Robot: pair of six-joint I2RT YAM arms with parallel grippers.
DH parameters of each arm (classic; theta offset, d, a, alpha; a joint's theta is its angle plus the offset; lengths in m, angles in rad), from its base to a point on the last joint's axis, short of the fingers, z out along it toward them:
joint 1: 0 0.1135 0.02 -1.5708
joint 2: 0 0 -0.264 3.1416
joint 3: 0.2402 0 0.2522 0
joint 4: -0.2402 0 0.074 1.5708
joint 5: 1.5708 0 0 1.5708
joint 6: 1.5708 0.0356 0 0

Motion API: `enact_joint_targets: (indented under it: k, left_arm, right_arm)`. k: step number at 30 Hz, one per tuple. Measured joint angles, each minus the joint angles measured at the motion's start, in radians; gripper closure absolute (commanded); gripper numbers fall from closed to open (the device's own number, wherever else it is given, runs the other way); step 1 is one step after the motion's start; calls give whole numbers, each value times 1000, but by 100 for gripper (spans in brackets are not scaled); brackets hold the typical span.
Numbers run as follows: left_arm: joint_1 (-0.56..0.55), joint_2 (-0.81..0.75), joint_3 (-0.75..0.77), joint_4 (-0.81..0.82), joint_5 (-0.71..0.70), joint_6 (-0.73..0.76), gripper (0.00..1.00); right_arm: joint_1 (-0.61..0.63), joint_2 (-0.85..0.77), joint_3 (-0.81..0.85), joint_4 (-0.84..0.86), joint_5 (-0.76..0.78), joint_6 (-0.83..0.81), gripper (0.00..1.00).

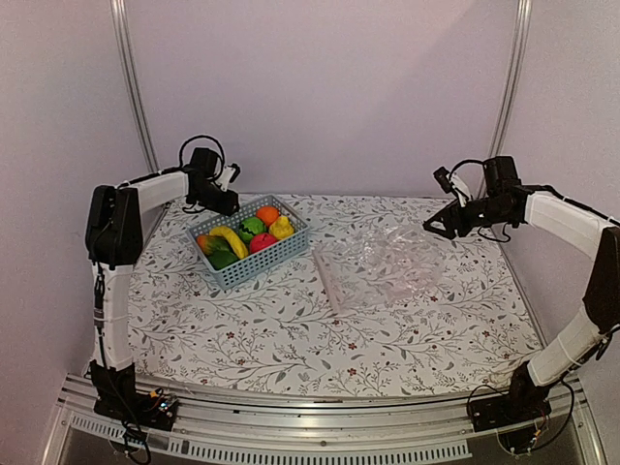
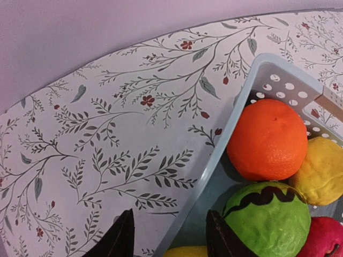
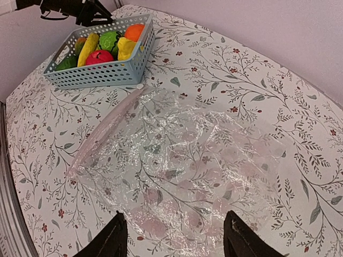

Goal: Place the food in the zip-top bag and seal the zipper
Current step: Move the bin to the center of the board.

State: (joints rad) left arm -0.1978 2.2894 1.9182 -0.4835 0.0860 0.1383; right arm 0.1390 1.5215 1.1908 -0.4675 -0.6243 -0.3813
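Top external: all food (image 1: 232, 239) in basket (image 1: 257, 270); zip-top bag (image 1: 387, 266) lies empty on table (image 1: 291, 329). Left end effector (image 2: 169, 227), right end effector (image 3: 174, 227) both partly open, gripping nothing. Whole task remains.

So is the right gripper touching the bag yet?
Apart. The right wrist view shows the right gripper open, well above the whole bag.
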Motion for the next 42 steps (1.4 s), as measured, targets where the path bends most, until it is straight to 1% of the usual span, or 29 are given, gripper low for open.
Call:
enact_joint_targets:
  k: [4, 7, 8, 14, 18, 20, 24, 27, 33, 36, 40, 42]
  left_arm:
    - [0, 2, 0, -9, 16, 2, 68]
    - [0, 2, -1, -9, 19, 3, 80]
    - [0, 2, -2, -10, 19, 5, 81]
    - [1, 0, -23, 12, 17, 3, 83]
    - [2, -12, -50, 38, 17, 7, 87]
    - [2, -21, -59, 35, 17, 8, 89]
    - [-4, -56, -100, 17, 10, -11, 90]
    - [-11, -121, -184, 8, -21, -53, 91]
    - [-45, -335, -475, 1, -98, -209, 93]
    - [-84, -445, -625, 29, -130, -315, 95]
    - [-154, -570, -787, 82, -172, -449, 99]
    - [-190, -619, -843, 91, -188, -501, 100]
  right_arm:
    - [0, 0, -1, 11, -11, 4, 41]
    - [0, 0, -1, 18, -16, 5, 41]
    - [0, 0, -1, 19, -17, 5, 41]
    - [0, 0, -1, 22, -23, 5, 42]
    - [5, 0, -1, 24, -30, 5, 42]
    - [9, 0, -1, 25, -35, 5, 42]
    - [25, 0, -9, 31, -37, 3, 42]
    - [42, 0, -15, 31, -36, 1, 42]
    - [105, 0, -18, 37, -32, 0, 42]
    - [149, 5, -24, 42, -12, -1, 43]
    - [211, 33, -24, 50, 42, 4, 43]
    - [251, 56, -23, 50, 90, 10, 43]
